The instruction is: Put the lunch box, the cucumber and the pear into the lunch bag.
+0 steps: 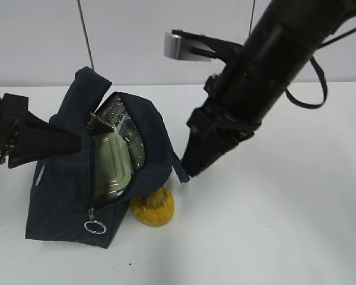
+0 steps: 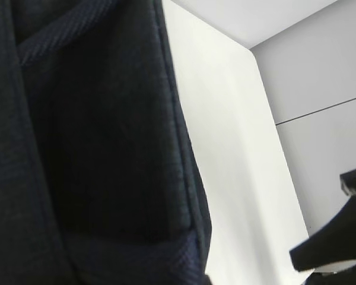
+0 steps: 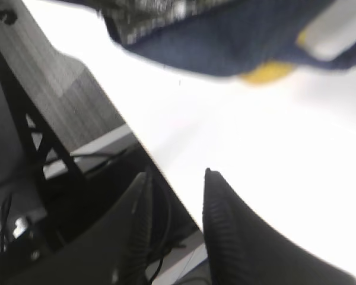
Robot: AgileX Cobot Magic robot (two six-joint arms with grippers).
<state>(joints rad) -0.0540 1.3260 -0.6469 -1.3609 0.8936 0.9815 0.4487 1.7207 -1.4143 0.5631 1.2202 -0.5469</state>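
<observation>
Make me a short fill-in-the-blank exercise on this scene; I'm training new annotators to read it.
1. The lunch box with the pale green lid sits ____ the lunch bag.
2. The pear lies on the white ____, against the bag.
3. The silver ring pull hangs at the ____ end of the bag's opening.
4. The right gripper holds ____.

Missing words: inside; table; lower; nothing

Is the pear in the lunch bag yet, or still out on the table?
Out. The pear sits on the table against the lunch bag, below its open mouth; only the lunch box shows inside.
</observation>
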